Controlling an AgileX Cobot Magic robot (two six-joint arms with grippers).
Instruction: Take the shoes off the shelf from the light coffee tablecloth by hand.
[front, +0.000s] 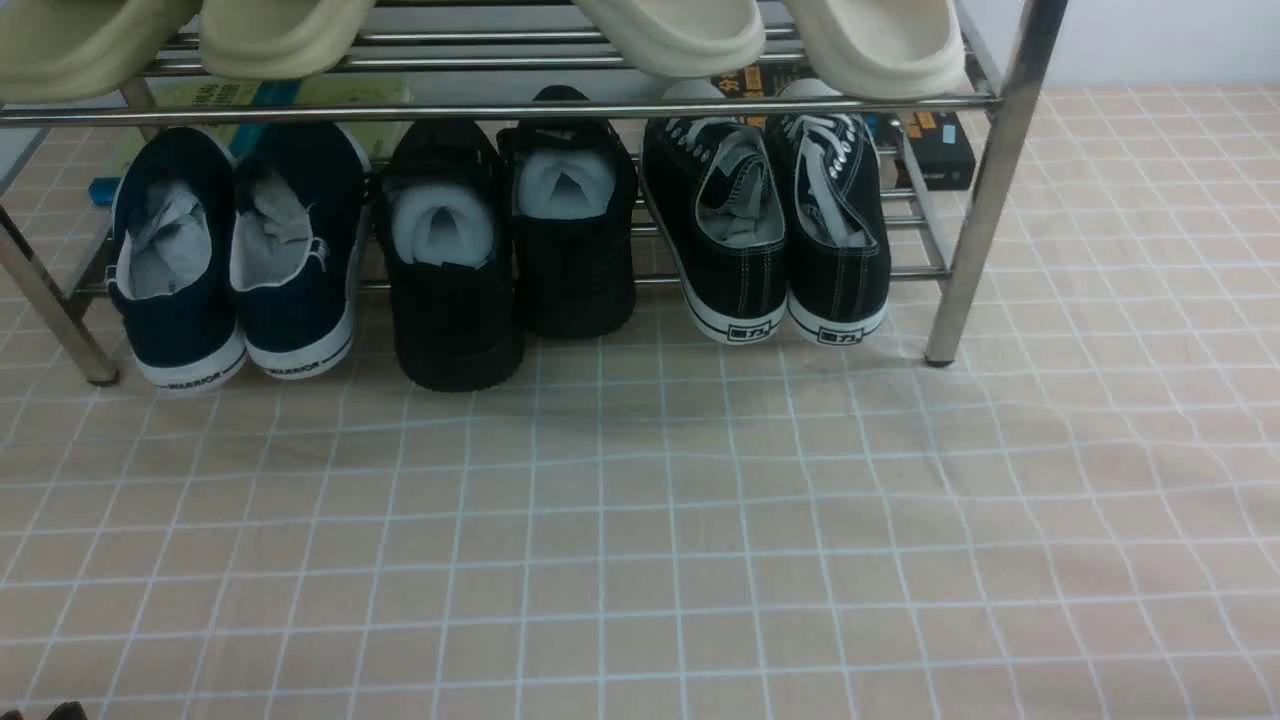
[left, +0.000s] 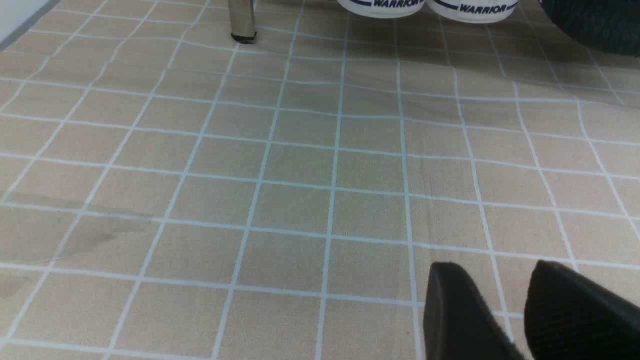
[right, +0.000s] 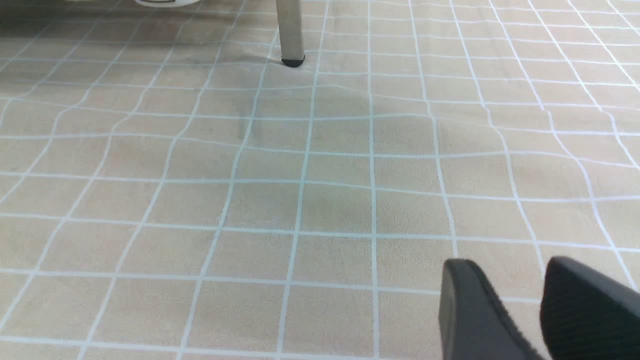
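The shoes, black canvas sneakers with white laces and soles (front: 740, 270) (front: 840, 270), stand heels toward me at the right end of the shelf's lower tier. The shelf (front: 985, 200) is chrome tubing standing on the light coffee tablecloth (front: 640, 520). Only the tips of my left gripper show in the front view. In the left wrist view my left gripper (left: 495, 267) hovers over bare cloth, open, nothing between its fingers, well short of a shelf leg (left: 242, 20). My right gripper (right: 507, 262) is likewise open over cloth, with the right shelf leg (right: 291, 30) far ahead.
Navy slip-ons (front: 240, 260) and all-black chunky shoes stuffed with white paper (front: 510, 240) share the lower tier. Cream slippers (front: 670, 35) sit on the upper tier. A dark box (front: 935, 150) lies behind the shelf. The cloth is slightly wrinkled.
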